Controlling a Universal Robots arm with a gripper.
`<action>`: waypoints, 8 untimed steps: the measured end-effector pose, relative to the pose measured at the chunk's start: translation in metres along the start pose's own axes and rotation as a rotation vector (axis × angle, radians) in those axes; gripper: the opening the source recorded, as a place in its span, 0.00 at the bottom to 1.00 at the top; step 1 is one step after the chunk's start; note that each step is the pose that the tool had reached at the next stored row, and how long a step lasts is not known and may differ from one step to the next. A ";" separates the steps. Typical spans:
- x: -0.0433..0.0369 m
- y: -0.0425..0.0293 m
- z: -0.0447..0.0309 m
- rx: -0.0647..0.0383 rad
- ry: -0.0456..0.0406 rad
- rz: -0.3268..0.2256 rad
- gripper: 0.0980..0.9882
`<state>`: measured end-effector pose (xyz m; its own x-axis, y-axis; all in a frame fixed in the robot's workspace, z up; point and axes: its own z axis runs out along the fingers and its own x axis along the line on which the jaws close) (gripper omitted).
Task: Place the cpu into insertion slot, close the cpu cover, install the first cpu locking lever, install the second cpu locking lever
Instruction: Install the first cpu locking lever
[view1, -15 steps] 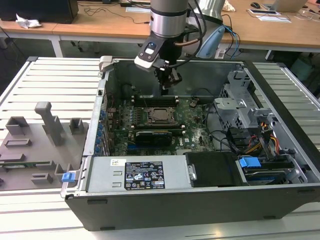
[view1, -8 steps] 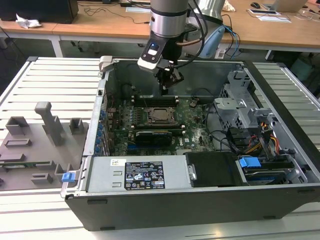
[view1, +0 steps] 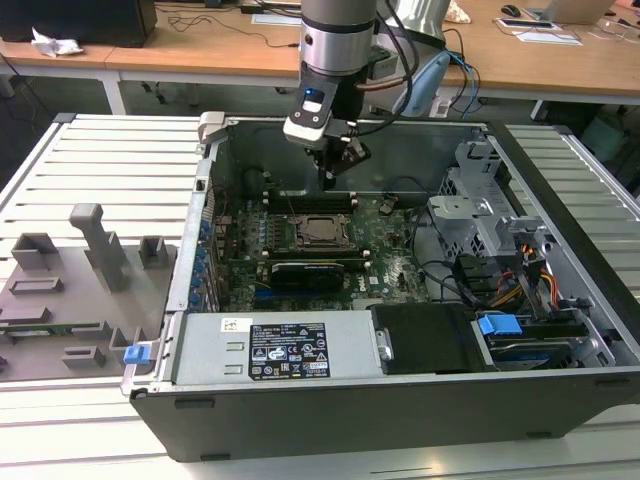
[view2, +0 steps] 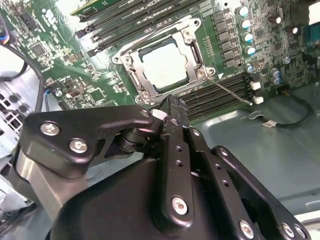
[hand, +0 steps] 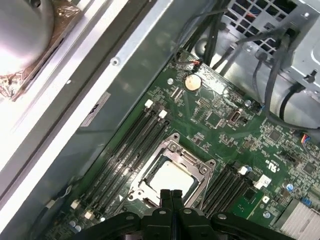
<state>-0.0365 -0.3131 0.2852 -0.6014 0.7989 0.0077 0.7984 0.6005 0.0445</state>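
cpu (view2: 162, 67): seated in insertion slot (view1: 322, 231), silver face up.
cpu cover (view2: 194, 47): down over it; looks closed.
locking lever (view2: 234, 92): rod juts clear of cover; likely unlatched.
gripper (view1: 327, 180): fingers together, empty, at slot's 12 o'clock in the exterior view.

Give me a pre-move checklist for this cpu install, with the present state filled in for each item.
1. Cpu seated in the insertion slot: ok, its silver top lies flat in it.
2. Cpu cover down over the cpu: ok, as far as both wrist views show.
3. Locking lever latched: not ok, it juts away from the slot.
4. Gripper free: ok, fingers shut, nothing held.
5. Gripper clear of the motherboard: ok, the exterior view has it hanging above the slot.
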 end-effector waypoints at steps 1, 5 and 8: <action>0.0000 0.0000 0.0000 0.000 0.0009 -0.020 0.01; 0.0000 0.0000 0.0001 0.001 0.0040 -0.089 0.01; 0.0000 0.0000 0.0002 0.001 0.0072 -0.160 0.01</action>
<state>-0.0365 -0.3131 0.2850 -0.7208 0.6931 0.0077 0.6927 0.7199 0.0446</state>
